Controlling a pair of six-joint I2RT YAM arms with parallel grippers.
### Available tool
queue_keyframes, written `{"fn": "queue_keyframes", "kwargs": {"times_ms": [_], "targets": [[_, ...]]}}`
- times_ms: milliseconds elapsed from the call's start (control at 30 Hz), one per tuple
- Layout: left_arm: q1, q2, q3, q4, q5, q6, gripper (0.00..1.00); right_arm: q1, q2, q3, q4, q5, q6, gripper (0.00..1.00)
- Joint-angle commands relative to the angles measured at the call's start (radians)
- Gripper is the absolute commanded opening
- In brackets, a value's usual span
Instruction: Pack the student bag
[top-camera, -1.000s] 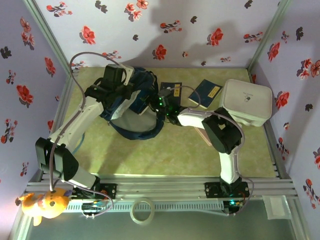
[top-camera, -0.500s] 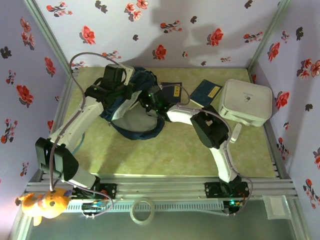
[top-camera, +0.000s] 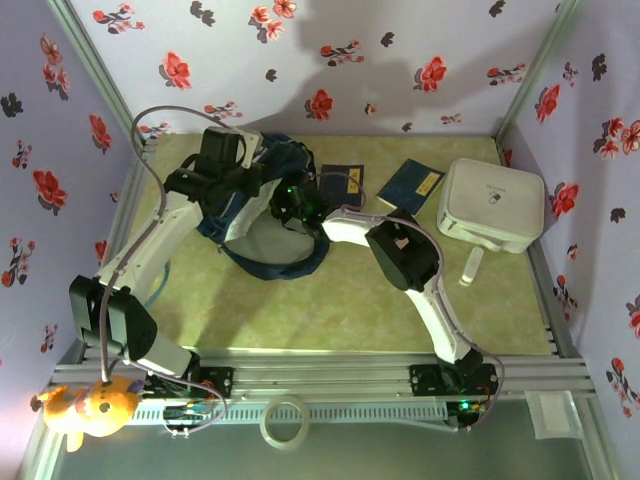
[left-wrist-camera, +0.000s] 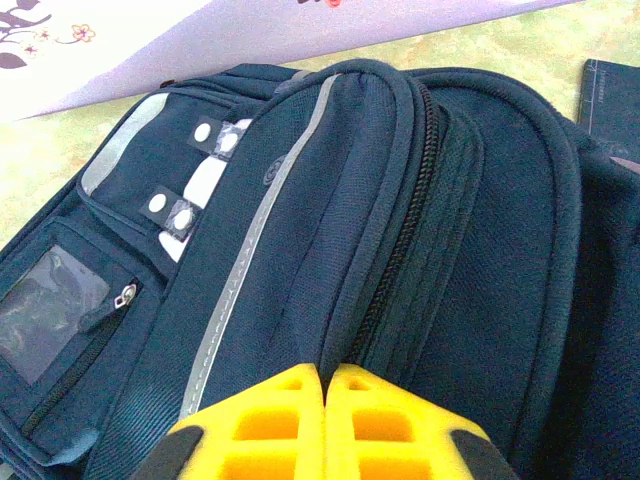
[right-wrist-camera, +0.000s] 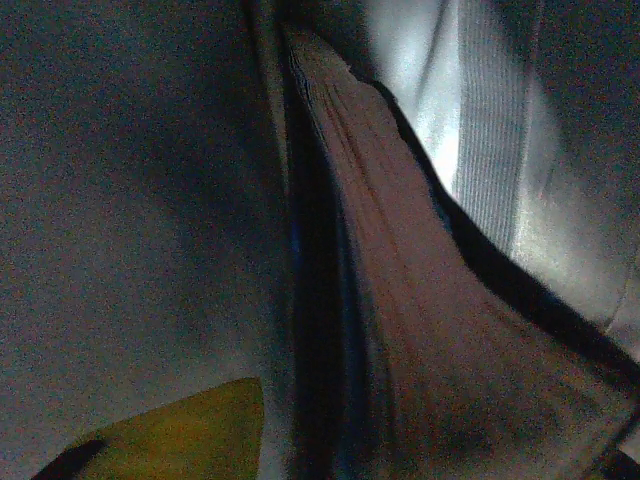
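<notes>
1. Left gripper (left-wrist-camera: 325, 372): the jaws are pressed fully together, pinching a fabric ridge beside the zip of the student bag (left-wrist-camera: 400, 200). In the left wrist view the ridge leaves the fingertips toward 12 o'clock.

2. Student bag: in the top view it lies in the 11 o'clock part of the table (top-camera: 340, 300), with its mouth agape and pale lining exposed. Its long axis runs roughly 12 to 6 o'clock.

3. Right gripper (top-camera: 289, 200): it enters the mouth from 3 o'clock. The right wrist view is dark. 1 yellow finger (right-wrist-camera: 170, 430) shows at 7 o'clock. A reddish-brown slab (right-wrist-camera: 400, 300), possibly a book, runs from 12 toward 5 o'clock beside it. Whether the jaws are spread or gripping the slab cannot be told.

4. Loose items: the first booklet (top-camera: 345, 182) and the second booklet (top-camera: 410, 182) lie at 3 o'clock from the mouth. The white box (top-camera: 492, 205) lies beyond them.

5. Governing relation: the mouth opens toward 3 o'clock, the booklets' side. The right arm is judged nearer for loading.
</notes>
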Motion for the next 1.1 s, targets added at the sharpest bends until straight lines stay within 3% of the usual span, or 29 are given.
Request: {"fn": "queue_keyframes", "kwargs": {"times_ms": [0, 167, 400, 633, 833, 900, 1067], "targets": [[0.032, -0.051, 0.023, 0.062, 0.017, -0.040, 0.00, -0.003, -0.109, -0.072, 0.043, -0.047, -0.020, 0.45], [0.068, -0.036, 0.009, 0.038, 0.027, -0.041, 0.00, -0.005, -0.237, -0.262, 0.043, -0.054, -0.098, 0.54], [0.120, -0.055, -0.070, 0.048, 0.023, -0.037, 0.00, -0.010, -0.430, -0.482, 0.141, -0.045, -0.179, 0.56], [0.181, -0.110, -0.166, 0.007, 0.018, -0.049, 0.00, -0.072, -0.635, -0.592, -0.080, 0.039, -0.364, 0.62], [0.205, -0.179, -0.196, -0.088, -0.014, -0.086, 0.02, -0.153, -0.728, -0.609, -0.358, 0.210, -0.571, 0.68], [0.207, -0.201, -0.197, -0.121, -0.020, -0.097, 0.09, -0.167, -0.710, -0.556, -0.459, 0.250, -0.651, 0.72], [0.208, -0.246, -0.212, -0.134, -0.008, -0.126, 0.62, -0.180, -0.548, -0.331, -0.695, 0.310, -0.838, 0.81]]}}
